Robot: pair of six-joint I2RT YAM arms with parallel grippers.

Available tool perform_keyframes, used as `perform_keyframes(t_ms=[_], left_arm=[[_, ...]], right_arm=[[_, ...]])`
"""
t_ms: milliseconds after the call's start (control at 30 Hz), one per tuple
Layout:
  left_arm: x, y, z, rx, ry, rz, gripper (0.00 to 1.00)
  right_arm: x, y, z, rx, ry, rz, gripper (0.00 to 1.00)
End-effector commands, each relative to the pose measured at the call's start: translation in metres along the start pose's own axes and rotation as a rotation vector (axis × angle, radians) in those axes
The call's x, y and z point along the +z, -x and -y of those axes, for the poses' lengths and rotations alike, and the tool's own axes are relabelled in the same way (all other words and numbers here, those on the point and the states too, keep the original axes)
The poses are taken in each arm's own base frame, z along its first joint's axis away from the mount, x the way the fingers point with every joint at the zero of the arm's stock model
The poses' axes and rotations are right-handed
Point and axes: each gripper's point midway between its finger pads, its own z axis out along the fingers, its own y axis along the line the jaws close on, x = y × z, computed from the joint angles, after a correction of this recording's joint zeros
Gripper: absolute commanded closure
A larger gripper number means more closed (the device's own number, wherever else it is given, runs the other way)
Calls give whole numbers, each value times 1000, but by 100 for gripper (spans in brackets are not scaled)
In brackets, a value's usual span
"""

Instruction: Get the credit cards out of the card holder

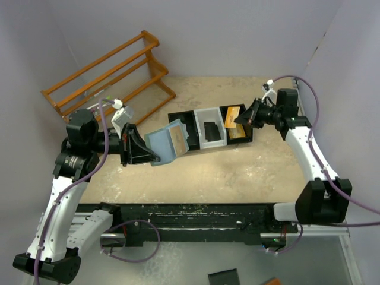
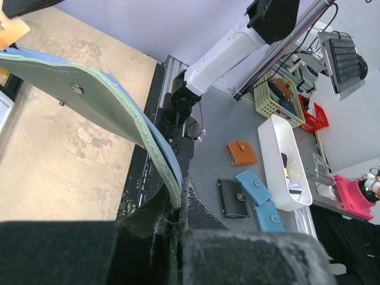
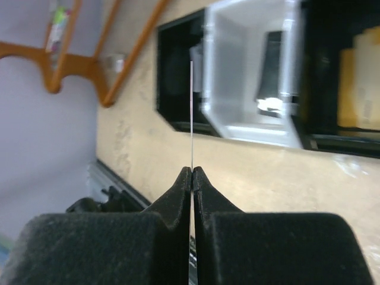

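The card holder [image 1: 161, 144] is open, light blue inside, and lifted off the table. A tan card [image 1: 178, 139] sits in its slot. My left gripper [image 1: 153, 158] is shut on its lower edge. The left wrist view shows its teal-green outside [image 2: 89, 98] clamped between my fingers [image 2: 202, 249]. My right gripper [image 1: 241, 117] is shut on a tan credit card [image 1: 232, 116] above the tray's right compartment. In the right wrist view that card [image 3: 192, 113] shows edge-on, rising from the closed gripper [image 3: 192, 173]. A dark card [image 1: 211, 129] lies in the white middle compartment, and a tan card [image 1: 238, 133] in the right one.
The black-and-white three-compartment tray [image 1: 191, 117] lies mid-table, right of the card holder; it also shows in the right wrist view [image 3: 249, 127]. A wooden rack [image 1: 107, 74] stands at the back left. Purple walls close in the back and sides.
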Motion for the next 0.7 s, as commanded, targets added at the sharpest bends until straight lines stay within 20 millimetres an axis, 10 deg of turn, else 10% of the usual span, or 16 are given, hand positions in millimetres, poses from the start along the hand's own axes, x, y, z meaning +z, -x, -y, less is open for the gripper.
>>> perform_keyframes(t_ms=[0,300,667], left_arm=[[-2,13,11,106,-7,14,100],[-3,13,18,112,-25,11,100],[-5,13,24,124,-38,11,100]], right_arm=[[-3,28,43,-37,-223,51,100],[17,50,124,-97,-542,-36,100],[74,27,141,-146,-571,-182,100]])
